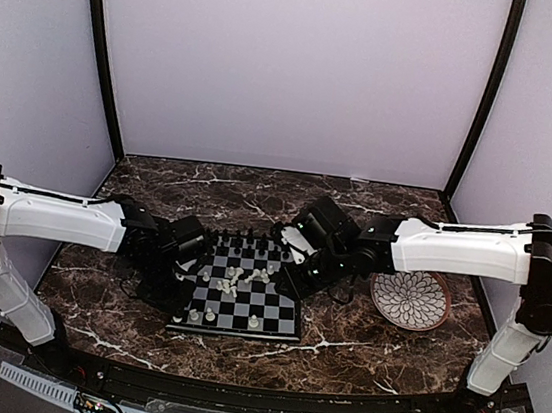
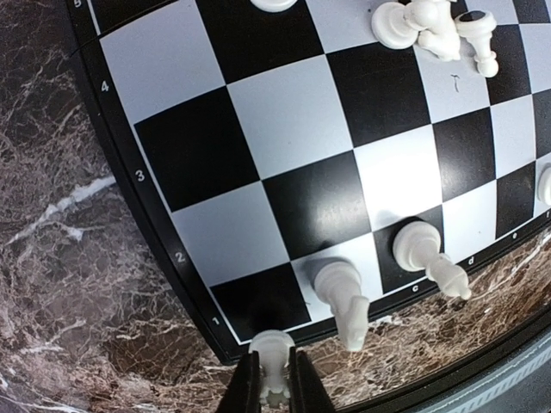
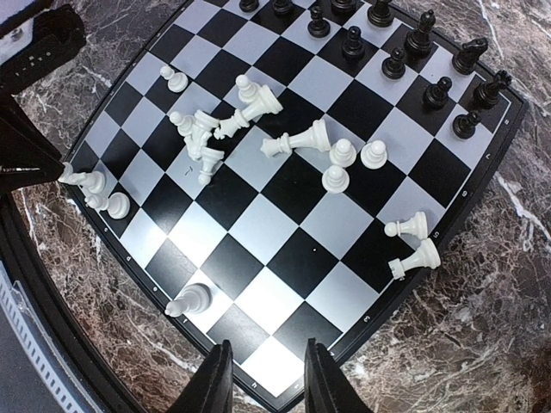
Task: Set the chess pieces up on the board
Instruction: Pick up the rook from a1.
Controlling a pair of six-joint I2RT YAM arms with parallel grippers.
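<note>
The board [image 1: 235, 333] lies mid-table [image 1: 359, 353], its 6 o'clock rim close to the table's near edge. A broad band of marble runs between its 12 o'clock rim and the back wall [image 1: 293, 68], and the side walls [image 1: 29, 86] close in at 9 and 3 o'clock. A plate [image 1: 409, 298] sits at the board's 3 o'clock, near but apart. The left gripper [image 2: 274, 391] is at the board's 7 o'clock corner, fingers narrow and clamped on a white piece [image 2: 273, 348] right over the rim. Two whites [image 2: 340, 288] stand just beside it on the near row. The right gripper [image 3: 263, 379] hovers by the 4 o'clock rim, half spread, holding nothing. Black pieces [image 3: 405, 52] stand in two rows along the 12 o'clock edge. A white heap [image 3: 232, 120] lies tumbled mid-board, several on their sides. Two fallen whites [image 3: 413, 241] lie by the 3 o'clock rim.
</note>
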